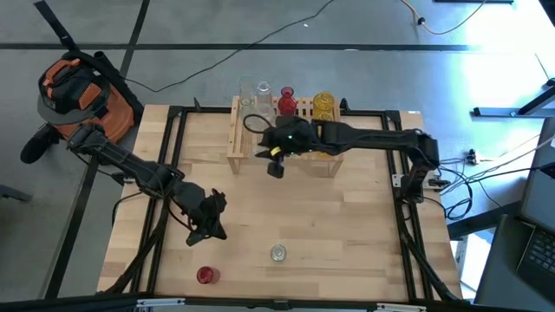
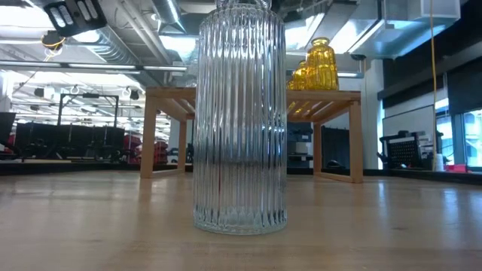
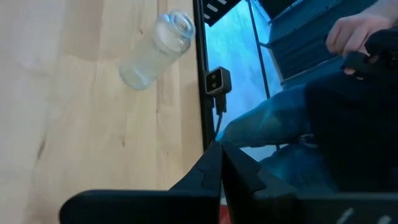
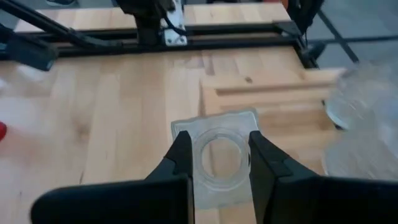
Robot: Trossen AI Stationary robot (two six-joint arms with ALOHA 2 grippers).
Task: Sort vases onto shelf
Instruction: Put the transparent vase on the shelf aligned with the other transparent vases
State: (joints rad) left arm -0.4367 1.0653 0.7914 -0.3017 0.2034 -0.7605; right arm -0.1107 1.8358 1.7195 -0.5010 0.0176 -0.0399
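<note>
Vases still on the desk, clear (image 1: 277,252) and red (image 1: 205,275), stand nearer the left gripper (image 1: 208,227), fingers pressed together, while right fingers (image 4: 180,155) pinch a clear vase (image 4: 219,162) at the shelf (image 1: 236,139).

High view: slanting down over the whole table (image 1: 347,234).
Low view: table height, level, very near a clear vase (image 2: 239,120).
Wrist views: each looks past its own hand.
Shared: shelf (image 1: 238,139), high and low.

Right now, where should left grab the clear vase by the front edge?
Clear vase stands upright, straight ribbed walls under a narrower neck. Left gripper should come level from its side, closing across the mid-body. Right gripper holds another vase at the shelf.
</note>
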